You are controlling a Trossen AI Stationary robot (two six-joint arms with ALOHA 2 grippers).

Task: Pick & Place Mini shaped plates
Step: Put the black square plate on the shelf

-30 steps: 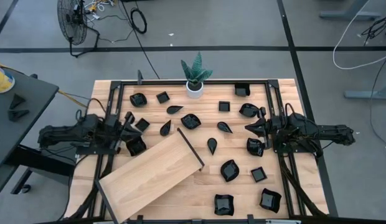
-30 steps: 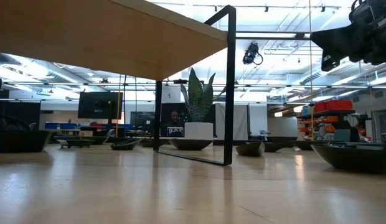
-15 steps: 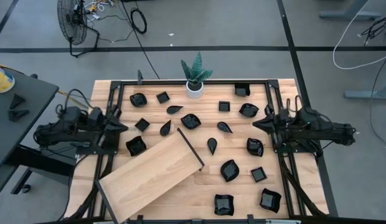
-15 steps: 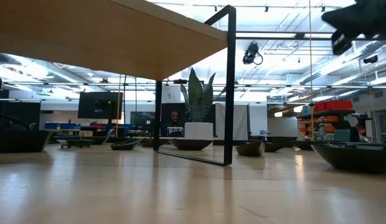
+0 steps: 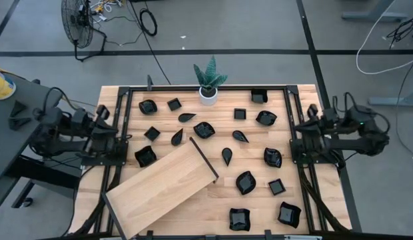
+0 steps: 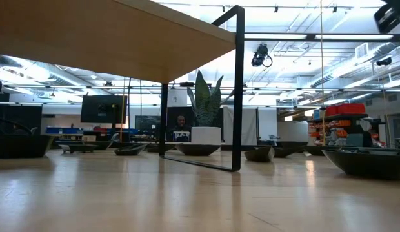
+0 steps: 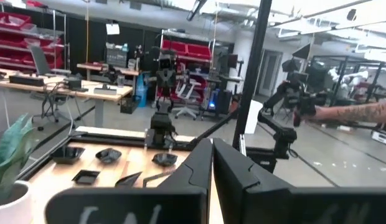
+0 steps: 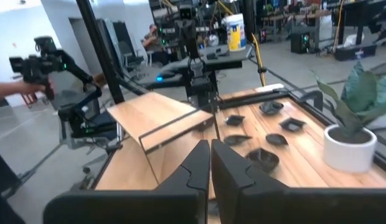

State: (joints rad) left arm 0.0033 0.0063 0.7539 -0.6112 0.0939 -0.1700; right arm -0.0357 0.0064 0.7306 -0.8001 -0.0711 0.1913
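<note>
Table (image 5: 306,207) looks untouched since a second ago: mini shaped plates (image 5: 246,182) scattered around the wooden board (image 5: 163,188) and plant (image 5: 208,81). Both arms pulled back though, left pincer (image 5: 124,137) and right pincer (image 5: 294,129) at opposite edges, pinched closed, empty.

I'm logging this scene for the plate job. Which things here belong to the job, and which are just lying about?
Job:
- mini black plates scattered over the table
- left pincer, shut
- right pincer, shut

Lying about:
- wooden board
- potted plant
</note>
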